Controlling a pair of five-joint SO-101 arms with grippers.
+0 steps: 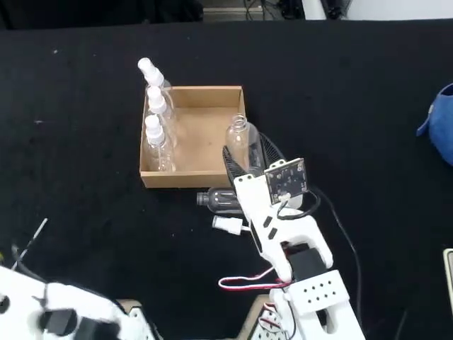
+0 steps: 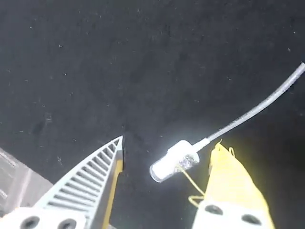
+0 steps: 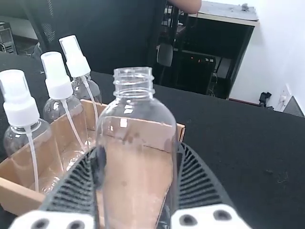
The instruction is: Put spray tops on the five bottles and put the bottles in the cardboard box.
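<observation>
Fingers [image 3: 198, 183] of the right gripper [image 3: 138, 162] clamp the capless bottle [image 3: 136, 119] mid-body, seemingly light, slick, crushable plastic; left gripper [image 2: 168, 141] fingers [image 2: 90, 186] gape over a spray top [image 2: 172, 161]

The gripper [image 3: 140, 157] clamps an uncapped bottle [image 3: 136, 114] upright between its black fingers [image 3: 78, 183]. Behind it, three capped bottles [image 3: 21, 133] stand in a row along one wall of the box [image 3: 16, 195].

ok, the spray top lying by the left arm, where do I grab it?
Grip the spray top by its white head, from straight above: it lies flat on the table, and its tube is thin and trails off one end. The open left gripper straddles the head.
</observation>
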